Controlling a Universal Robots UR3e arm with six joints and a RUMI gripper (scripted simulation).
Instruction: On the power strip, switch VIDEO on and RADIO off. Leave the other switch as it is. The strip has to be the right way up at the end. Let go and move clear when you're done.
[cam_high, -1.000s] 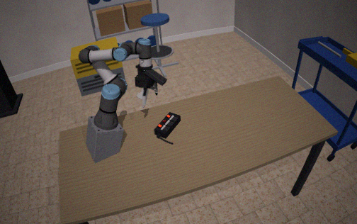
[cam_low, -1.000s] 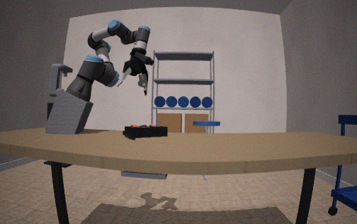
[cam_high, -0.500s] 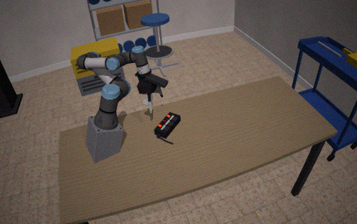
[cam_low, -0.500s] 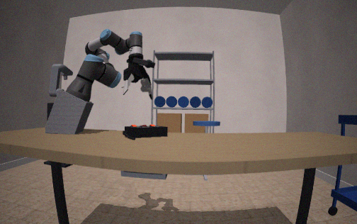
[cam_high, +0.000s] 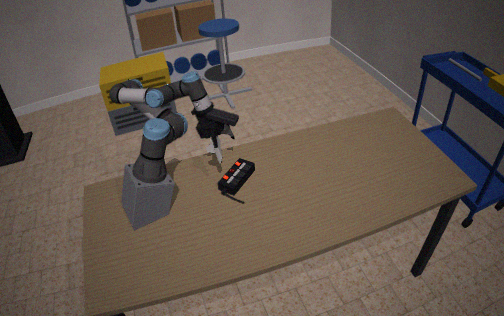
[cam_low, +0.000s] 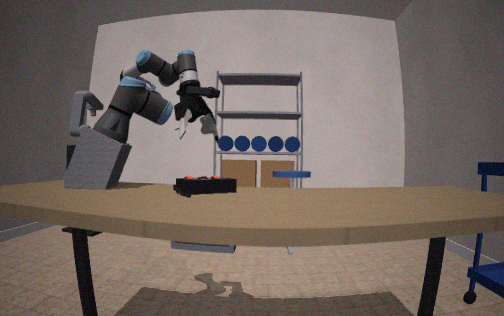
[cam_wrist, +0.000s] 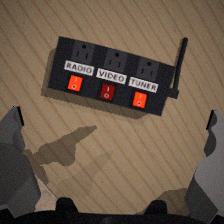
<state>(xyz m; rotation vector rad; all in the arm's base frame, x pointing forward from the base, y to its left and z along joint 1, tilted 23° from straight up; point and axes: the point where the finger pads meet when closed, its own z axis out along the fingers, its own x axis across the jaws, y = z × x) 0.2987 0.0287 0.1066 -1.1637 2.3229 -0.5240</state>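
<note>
The black power strip (cam_high: 236, 176) (cam_low: 206, 185) (cam_wrist: 112, 62) lies right way up on the wooden table (cam_high: 325, 200) (cam_low: 300, 210) (cam_wrist: 150, 165), labels facing up. In the wrist view the RADIO switch (cam_wrist: 75, 83) glows bright orange, the VIDEO switch (cam_wrist: 107, 92) is dark red, and the TUNER switch (cam_wrist: 140, 100) glows bright orange. A short black cable (cam_wrist: 180, 60) leaves the TUNER end. My gripper (cam_high: 222, 147) (cam_low: 198, 134) (cam_wrist: 115, 109) is open and empty. It hangs well above the table, a little to the base side of the strip, touching nothing.
The arm's grey base (cam_high: 147, 200) (cam_low: 95, 160) stands on the table left of the strip. Off the table are a blue cart (cam_high: 465, 100) at the right, a blue stool (cam_high: 220, 30), a shelf rack (cam_low: 260, 115) and a yellow cabinet (cam_high: 132, 75) behind.
</note>
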